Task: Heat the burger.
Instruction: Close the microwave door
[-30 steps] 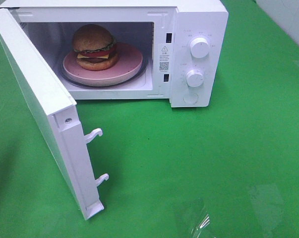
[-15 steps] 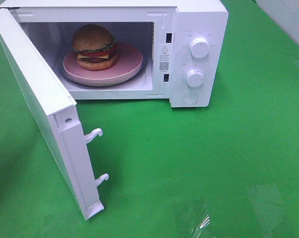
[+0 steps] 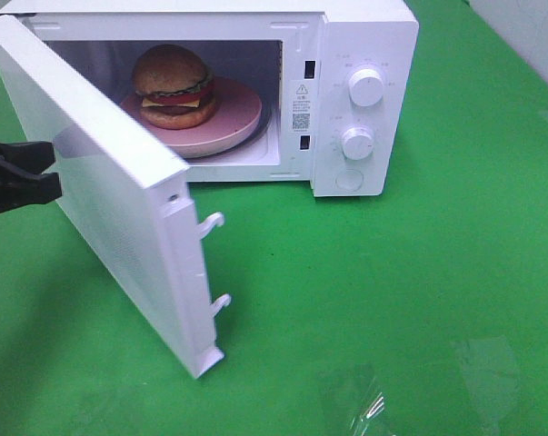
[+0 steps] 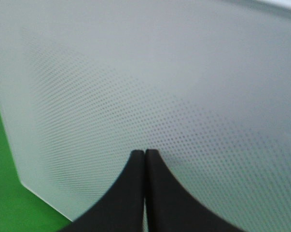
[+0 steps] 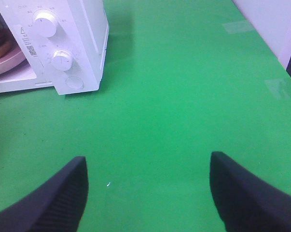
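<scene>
The burger sits on a round pink plate inside the white microwave. The microwave door stands partly open, its two latch hooks pointing right. At the left edge, my left gripper is shut, with its tips against the door's outer face. The left wrist view shows the joined black fingertips touching the dotted door panel. My right gripper hangs open and empty over the green cloth, right of the microwave. It is outside the exterior view.
Two white knobs and a round button are on the microwave's control panel. Clear tape patches lie on the green cloth at the front right. A pale wall borders the table's far right.
The door has swung partway towards the microwave. My left gripper has come into view at the left, against the door's outer face. The burger and plate have not moved.
</scene>
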Motion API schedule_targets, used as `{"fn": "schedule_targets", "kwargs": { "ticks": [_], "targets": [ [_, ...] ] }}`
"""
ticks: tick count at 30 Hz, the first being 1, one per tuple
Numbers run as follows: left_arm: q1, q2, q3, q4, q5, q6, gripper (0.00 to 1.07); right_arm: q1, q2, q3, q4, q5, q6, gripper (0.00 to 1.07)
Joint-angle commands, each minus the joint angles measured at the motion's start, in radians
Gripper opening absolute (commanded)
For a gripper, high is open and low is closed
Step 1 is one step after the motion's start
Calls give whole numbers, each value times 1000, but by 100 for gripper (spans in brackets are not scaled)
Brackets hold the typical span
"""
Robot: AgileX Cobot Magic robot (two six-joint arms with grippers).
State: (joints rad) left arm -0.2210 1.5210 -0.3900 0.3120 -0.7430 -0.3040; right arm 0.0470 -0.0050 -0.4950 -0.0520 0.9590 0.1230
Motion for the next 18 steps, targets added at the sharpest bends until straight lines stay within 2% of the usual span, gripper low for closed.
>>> {"fn": "schedule_targets", "kwargs": {
  "ticks": [1,4,7,9,10,12,13,16,18],
  "targets": [
    [-73,43,-44,-66,-9,8,0,-9,-25,1,7,-2,1,68],
    [-118,86,-91,-107,-7,9,0,-9,-25,1,7,-2,1,68],
    [-130,97,-106,-107,-5,9,0,-9,-25,1,7,-2,1,68],
    [-189,142,-163,-112,-5,15,0,-9,-25,1,7,-2,1,68],
    [-189,142,-163,-112,-5,15,0,-9,-25,1,7,-2,1,68],
    [-220,163,-197,-130,-5,35,0,-9,-25,1,7,-2,1,68],
    [-252,189,-230,-170,-4,59,0,-9,-25,1,7,-2,1,68],
    [-264,199,-242,-189,-2,68,0,-9,-25,1,7,-2,1,68],
    [-311,242,-299,-279,27,108,0,-9,-25,1,7,-2,1,68]
  ]
}}
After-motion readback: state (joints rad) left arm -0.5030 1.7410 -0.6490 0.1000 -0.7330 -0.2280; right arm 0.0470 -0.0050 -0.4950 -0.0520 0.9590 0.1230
